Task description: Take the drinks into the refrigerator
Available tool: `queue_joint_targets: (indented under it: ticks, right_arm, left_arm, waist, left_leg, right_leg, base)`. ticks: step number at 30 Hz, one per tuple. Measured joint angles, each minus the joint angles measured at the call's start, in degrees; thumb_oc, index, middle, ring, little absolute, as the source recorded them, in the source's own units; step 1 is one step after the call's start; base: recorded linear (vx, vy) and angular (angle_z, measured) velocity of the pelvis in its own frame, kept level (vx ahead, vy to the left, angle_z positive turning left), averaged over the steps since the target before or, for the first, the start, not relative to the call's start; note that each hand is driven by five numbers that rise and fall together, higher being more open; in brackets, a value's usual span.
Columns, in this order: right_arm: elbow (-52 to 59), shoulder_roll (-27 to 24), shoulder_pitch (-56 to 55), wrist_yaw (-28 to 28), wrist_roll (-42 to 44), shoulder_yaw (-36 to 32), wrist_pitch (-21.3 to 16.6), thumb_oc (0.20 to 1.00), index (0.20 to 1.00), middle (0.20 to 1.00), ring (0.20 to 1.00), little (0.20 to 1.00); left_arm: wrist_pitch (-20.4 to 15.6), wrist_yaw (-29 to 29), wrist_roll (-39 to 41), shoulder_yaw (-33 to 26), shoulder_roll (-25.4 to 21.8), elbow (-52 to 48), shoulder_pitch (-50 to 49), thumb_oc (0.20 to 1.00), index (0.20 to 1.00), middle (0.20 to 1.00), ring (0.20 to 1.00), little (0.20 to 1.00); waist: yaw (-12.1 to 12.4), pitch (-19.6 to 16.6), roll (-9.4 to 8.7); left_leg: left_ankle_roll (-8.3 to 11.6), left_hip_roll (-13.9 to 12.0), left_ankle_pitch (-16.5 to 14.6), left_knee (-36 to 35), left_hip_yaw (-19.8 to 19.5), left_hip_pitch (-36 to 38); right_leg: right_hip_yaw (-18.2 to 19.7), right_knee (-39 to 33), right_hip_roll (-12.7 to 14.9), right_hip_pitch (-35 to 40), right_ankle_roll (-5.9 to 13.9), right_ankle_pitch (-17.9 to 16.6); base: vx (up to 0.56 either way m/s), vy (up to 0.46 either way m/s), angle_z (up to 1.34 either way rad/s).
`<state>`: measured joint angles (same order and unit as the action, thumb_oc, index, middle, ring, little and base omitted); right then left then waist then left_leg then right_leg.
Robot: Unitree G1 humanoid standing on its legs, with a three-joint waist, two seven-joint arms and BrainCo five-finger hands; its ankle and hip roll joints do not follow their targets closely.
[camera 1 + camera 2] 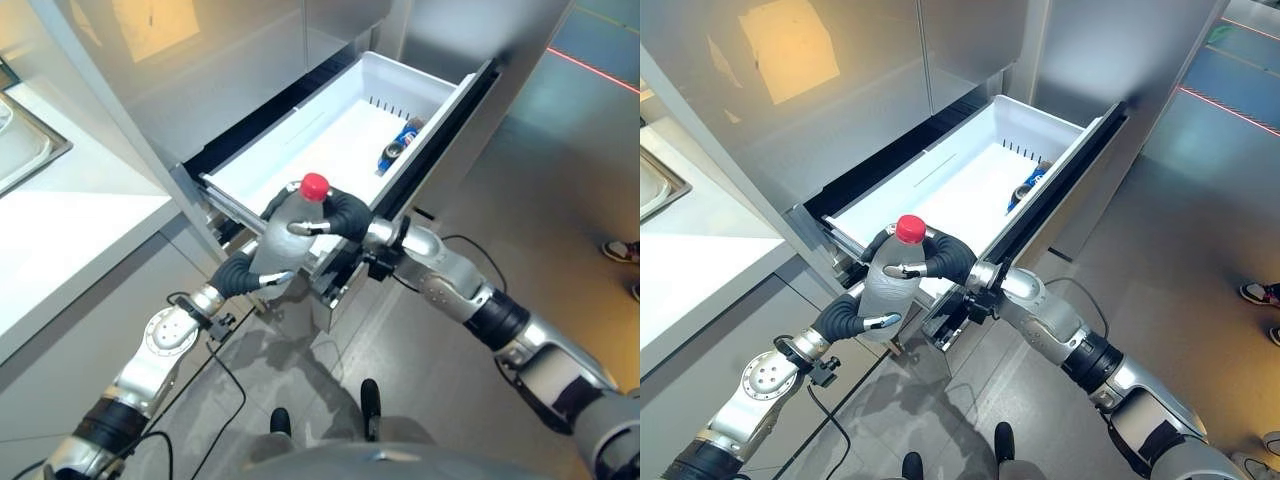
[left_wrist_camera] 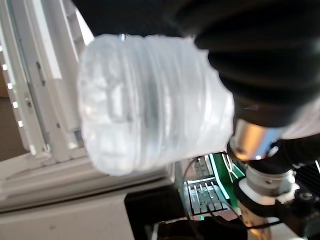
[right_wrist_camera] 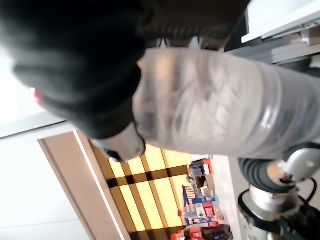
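A clear bottle (image 1: 888, 283) with a red cap (image 1: 909, 228) sits in the middle of the picture, a little to the left. It is held up in the air, standing almost straight, in front of the near corner of the open white drawer (image 1: 940, 185) of the refrigerator (image 1: 840, 90). It is not inside the drawer yet. Another drink, a blue can (image 1: 398, 147), already lies in the drawer toward the upper right, against its right wall.

Both hands hold the bottle. The left hand (image 1: 847, 318) comes up from the lower left, and its fingers wrap around the bottom part of the bottle. The right hand (image 1: 943, 258) reaches in from the lower right, and its fingers curl around the top part, just under the cap.

What could go wrong? The bottle looks smooth and round, so it might slip if one hand lets go too early. It is also very close to the front edge of the drawer. If it is not lifted high enough, it could bump that edge and tip over. The two hands are close together, so they could also bump each other.

The left arm bends up from low down. The right arm stretches across from the right, with its wrist near the drawer's front.
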<state>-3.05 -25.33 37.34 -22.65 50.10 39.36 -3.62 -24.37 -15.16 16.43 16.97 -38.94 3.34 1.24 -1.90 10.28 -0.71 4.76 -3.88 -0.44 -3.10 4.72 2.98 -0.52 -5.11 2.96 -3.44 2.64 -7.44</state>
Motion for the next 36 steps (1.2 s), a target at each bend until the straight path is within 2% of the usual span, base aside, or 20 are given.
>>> queue_joint_targets:
  ticks: [9,15,16,17,23,30,31,32,33,34,35,36]
  right_arm:
    - [-0.2,1.0,-2.6,0.6,1.6,0.8,0.3,0.200,0.200,0.200,0.200,0.200]
    - [-0.6,2.6,-3.5,1.6,5.2,-0.3,0.0,0.200,0.200,0.200,0.200,0.200]
    - [-0.6,3.2,-3.4,1.5,5.3,-0.6,-0.1,0.398,0.398,0.398,0.398,0.398]
    - [-0.6,3.4,-3.4,1.6,5.3,-0.7,-0.1,1.000,1.000,1.000,1.000,1.000]
    - [-0.3,3.9,-3.6,0.8,7.7,-0.6,0.1,1.000,1.000,1.000,1.000,1.000]
    - [-0.2,3.7,-3.6,0.7,7.3,-0.7,-0.2,1.000,1.000,1.000,1.000,1.000]
    - [-0.2,3.7,-3.7,0.7,7.3,-0.6,-0.2,1.000,1.000,1.000,1.000,1.000]
    - [-0.5,3.7,-5.2,1.7,7.2,-2.0,0.0,1.000,1.000,1.000,1.000,1.000]
    - [-2.5,4.0,-5.1,2.8,6.8,-2.5,-0.6,1.000,1.000,1.000,1.000,1.000]
    - [-3.5,4.1,-4.2,3.2,5.3,-1.8,-0.3,1.000,1.000,1.000,1.000,1.000]
    - [-3.3,4.1,-4.0,3.2,5.0,-1.4,-0.2,1.000,1.000,1.000,1.000,1.000]
    - [-4.3,4.0,-4.1,3.4,5.0,-2.2,-0.6,1.000,1.000,1.000,1.000,1.000]
  left_arm:
    - [-0.1,-0.8,0.1,0.0,-0.1,-0.1,-2.8,0.200,0.200,0.200,0.200,0.200]
    - [3.9,-1.1,1.3,-0.9,-2.1,-4.1,-2.6,0.200,0.200,0.200,0.200,0.200]
    - [4.0,-1.2,2.2,-1.3,-2.7,-4.5,-2.6,0.200,0.200,0.200,0.200,0.200]
    - [4.0,-1.2,2.7,-1.4,-3.0,-4.7,-2.6,0.200,0.200,0.200,0.200,0.200]
    - [4.0,-1.2,5.7,-4.9,-3.3,-4.8,-2.5,0.200,0.200,0.200,0.200,0.200]
    - [3.9,-1.1,5.8,-5.1,-3.1,-4.8,-2.5,0.200,0.200,0.200,0.200,0.200]
    - [4.2,-1.0,6.0,-4.8,-2.6,-4.6,-2.3,0.200,0.200,0.200,0.200,0.200]
    - [5.1,-0.4,9.2,-0.5,-1.0,-0.1,2.6,0.200,0.200,0.200,0.200,0.200]
    - [7.2,1.1,7.2,1.0,-0.9,-0.5,4.3,0.200,0.200,0.200,0.200,0.200]
    - [6.0,3.6,4.8,2.6,-0.7,-0.2,5.4,0.200,0.200,0.200,0.200,0.200]
    - [5.4,4.3,3.8,2.0,1.5,0.6,4.9,0.200,0.200,0.200,0.200,0.200]
    - [4.6,6.0,2.4,2.4,6.4,2.8,5.4,0.200,0.200,0.200,0.200,0.200]
  waist:
    - [0.3,0.0,0.11]
    - [1.3,-0.1,0.26]
    - [1.3,-0.1,0.26]
    - [1.2,-0.1,0.25]
    - [1.3,-0.1,0.23]
    - [1.3,-0.1,0.23]
    - [1.1,-0.1,0.22]
    - [1.6,-0.7,0.71]
    - [1.9,-0.7,0.62]
    - [1.4,-1.0,0.47]
    - [1.2,-1.0,0.53]
    - [1.1,-1.1,0.55]
  left_leg:
    - [0.00,0.0,0.0,0.0,0.0,0.0]
    - [0.00,0.0,0.0,0.0,0.0,0.0]
    - [0.00,0.0,0.0,0.0,0.0,0.1]
    - [0.00,0.0,0.0,0.0,0.0,0.1]
    - [0.00,0.0,0.0,0.0,0.0,0.3]
    - [0.00,0.0,0.0,-0.1,-0.1,0.3]
    - [0.01,0.0,0.0,0.0,0.0,0.4]
    - [-0.08,0.1,0.1,-0.2,-0.2,0.5]
    - [-0.09,0.1,0.1,-0.2,-0.4,0.5]
    - [-0.09,0.1,0.1,-0.2,-0.3,0.5]
    - [-0.09,0.2,0.1,-0.2,-0.3,0.5]
    - [-0.11,0.2,0.1,-0.2,-0.3,0.6]
  right_leg:
    - [0.0,0.0,0.0,0.0,0.00,0.0]
    - [0.0,0.0,0.0,0.0,-0.01,0.0]
    - [0.0,0.0,0.0,0.1,0.00,0.0]
    - [0.0,0.0,0.0,0.1,0.00,0.0]
    - [0.0,0.0,0.0,0.3,0.00,0.0]
    - [-0.1,0.0,0.1,0.4,0.00,0.0]
    - [-0.1,0.0,0.0,0.3,0.00,0.0]
    - [-0.3,-0.1,0.2,0.5,0.06,0.1]
    - [-0.3,0.0,0.2,0.7,0.08,0.1]
    - [-0.4,0.0,0.2,0.6,0.11,0.1]
    - [-0.4,0.0,0.2,0.6,0.13,0.1]
    - [-0.3,-0.1,0.3,0.7,0.16,0.1]
  base:
    - [0.00,0.000,0.00]
    - [0.00,0.000,0.00]
    - [0.00,0.000,0.00]
    - [0.00,0.000,0.00]
    - [0.00,0.000,0.00]
    - [0.00,0.000,0.00]
    - [0.00,0.007,0.05]
    - [0.01,0.005,0.10]
    - [0.00,-0.003,0.06]
    - [0.00,0.000,0.00]
    - [-0.01,-0.021,-0.05]
    - [0.00,0.000,0.00]
